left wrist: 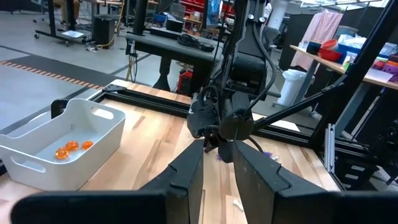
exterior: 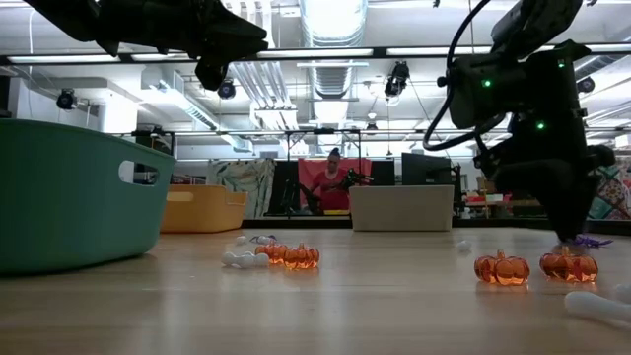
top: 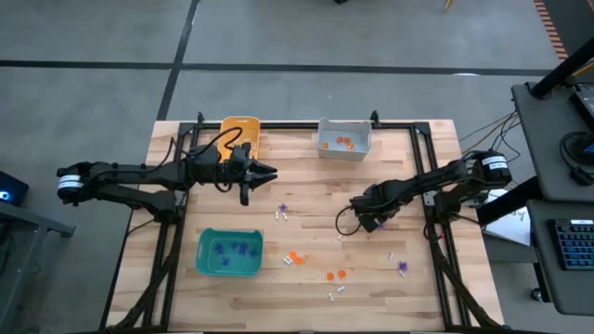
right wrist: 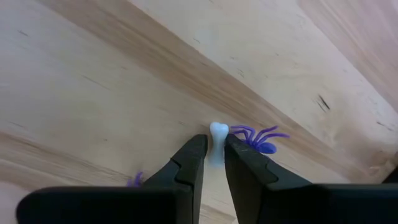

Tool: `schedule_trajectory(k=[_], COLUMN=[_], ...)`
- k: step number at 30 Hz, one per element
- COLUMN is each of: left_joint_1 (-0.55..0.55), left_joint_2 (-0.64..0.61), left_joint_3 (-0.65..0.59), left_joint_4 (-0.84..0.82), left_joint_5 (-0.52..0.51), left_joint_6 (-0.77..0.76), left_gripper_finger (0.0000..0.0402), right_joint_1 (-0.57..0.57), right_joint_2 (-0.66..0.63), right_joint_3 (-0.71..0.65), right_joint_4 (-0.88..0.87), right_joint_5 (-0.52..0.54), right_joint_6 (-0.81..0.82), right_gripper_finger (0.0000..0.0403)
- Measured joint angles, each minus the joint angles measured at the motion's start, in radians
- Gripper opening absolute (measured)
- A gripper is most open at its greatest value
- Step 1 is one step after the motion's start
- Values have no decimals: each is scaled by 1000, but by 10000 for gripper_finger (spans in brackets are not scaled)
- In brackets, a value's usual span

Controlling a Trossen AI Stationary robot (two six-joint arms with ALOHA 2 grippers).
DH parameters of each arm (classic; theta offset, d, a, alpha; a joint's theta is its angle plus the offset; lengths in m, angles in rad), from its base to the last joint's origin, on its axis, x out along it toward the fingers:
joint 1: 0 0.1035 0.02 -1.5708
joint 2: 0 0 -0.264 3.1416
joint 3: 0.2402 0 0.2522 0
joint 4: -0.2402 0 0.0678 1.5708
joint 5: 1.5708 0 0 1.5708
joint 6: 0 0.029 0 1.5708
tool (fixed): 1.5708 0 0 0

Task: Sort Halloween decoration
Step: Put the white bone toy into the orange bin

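Right gripper (right wrist: 213,163) pinching small white bone (right wrist: 216,140) between fingertips, just above wooden table (right wrist: 93,74). Purple spider (right wrist: 260,138) lying just beside bone, possibly touching. Left gripper (top: 269,172) hovering near orange-yellow bin (top: 239,128), fingers nearly closed, seemingly gripping nothing.

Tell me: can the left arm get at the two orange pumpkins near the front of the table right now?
Probably yes. The left end effector hangs above bare wood, the two pumpkins lie in the open beside the teal bin, and the right end effector is off to the side.
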Motion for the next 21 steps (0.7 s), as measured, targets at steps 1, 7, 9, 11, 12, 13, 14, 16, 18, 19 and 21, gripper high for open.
schedule_trajectory(k=[1,7,9,11,12,13,14,16,18,19,21], left_joint_1=[0,0,0,0,0,0,0,0,0,0,0], left_joint_2=[0,0,0,0,0,0,0,0,0,0,0], left_joint_3=[0,0,0,0,0,0,0,0,0,0,0], left_joint_4=[0,0,0,0,0,0,0,0,3,5,9], left_joint_5=[0,0,0,0,0,0,0,0,0,0,0], left_joint_6=[0,0,0,0,0,0,0,0,0,0,0], left_gripper_finger=[71,71,71,71,71,71,71,71,71,71,71], right_joint_1=[0,0,0,0,0,0,0,0,0,0,0], right_joint_2=[0,-7,-7,-8,-13,-18,-25,-46,-77,-90,-116], right_joint_3=[0,3,3,4,4,4,4,11,23,29,43], right_joint_4=[2,8,9,8,6,3,-3,-6,-5,-5,6], right_joint_5=[0,-1,0,0,-1,-1,-1,0,0,0,3], right_joint_6=[-1,-8,-13,-18,-18,-18,-18,-19,-25,-30,-42], right_gripper_finger=[57,16,12,10,10,10,9,9,9,9,9])
